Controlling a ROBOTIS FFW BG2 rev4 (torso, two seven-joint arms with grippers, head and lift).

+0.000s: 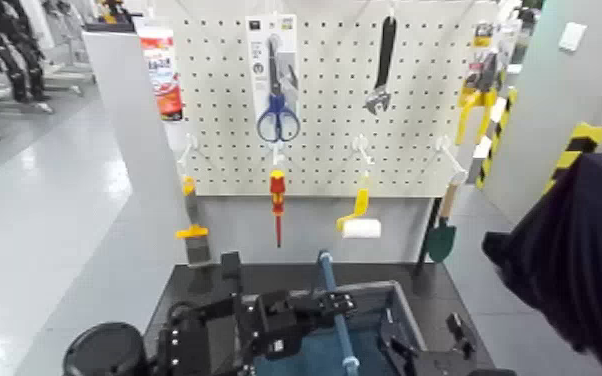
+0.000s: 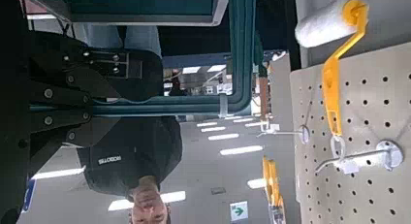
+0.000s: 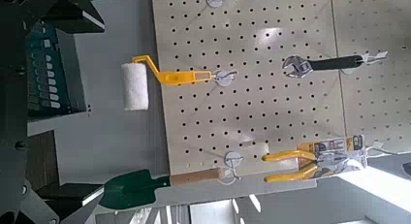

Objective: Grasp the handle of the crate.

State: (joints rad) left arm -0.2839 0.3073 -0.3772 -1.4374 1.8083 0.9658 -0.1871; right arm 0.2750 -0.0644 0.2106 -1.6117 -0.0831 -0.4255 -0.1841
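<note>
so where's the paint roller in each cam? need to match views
Head view: paint roller hangs at the pegboard's lower edge, centre-right, between the red screwdriver and the green trowel.
Left wrist view: roller near the top right corner, yellow handle trailing down.
Right wrist view: roller left of centre, handle pointing right along the board.
Shared landmark: the white pegboard.

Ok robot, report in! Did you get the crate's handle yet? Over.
Left gripper at the handle, over the crate. Right gripper parked by the crate's right side. Nothing seen blocking the handle. Over.
</note>
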